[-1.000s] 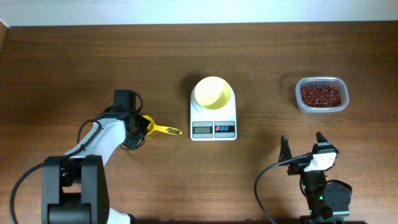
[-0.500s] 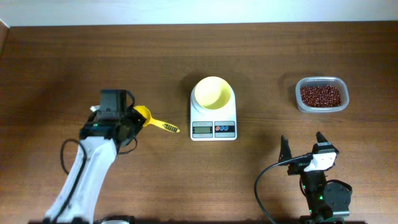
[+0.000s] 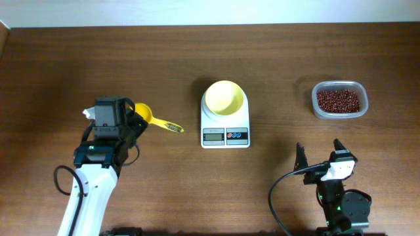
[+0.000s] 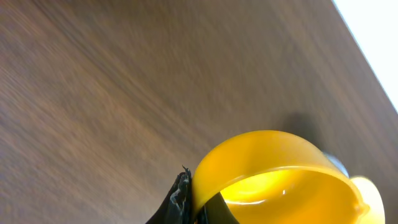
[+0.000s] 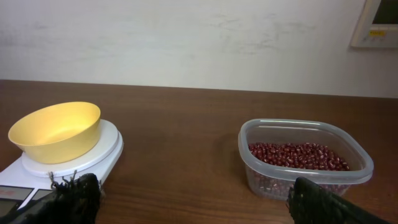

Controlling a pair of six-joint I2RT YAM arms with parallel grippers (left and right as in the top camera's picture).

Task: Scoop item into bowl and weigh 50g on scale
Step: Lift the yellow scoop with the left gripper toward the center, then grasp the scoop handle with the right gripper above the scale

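The pale yellow bowl (image 3: pixel 224 98) sits empty on the white scale (image 3: pixel 225 124) at the table's middle; both show at the left of the right wrist view, the bowl (image 5: pixel 56 130) on the scale (image 5: pixel 99 155). The reddish-brown beans (image 3: pixel 338 100) fill a clear container (image 3: pixel 339 86) at the right, also in the right wrist view (image 5: pixel 298 157). My left gripper (image 3: pixel 131 118) is shut on the cup rim of the small yellow scoop (image 3: pixel 156 121), held left of the scale; the scoop's cup shows at the lower right of the left wrist view (image 4: pixel 280 174). My right gripper (image 3: pixel 319 152) is open and empty near the front edge.
The clear container's rim (image 5: pixel 305 127) stands right of the scale with bare brown wood between them. A pale wall (image 5: pixel 186 37) runs behind the table's far edge.
My left arm has risen, carrying the yellow scoop up off the table with it. The right arm has not moved.
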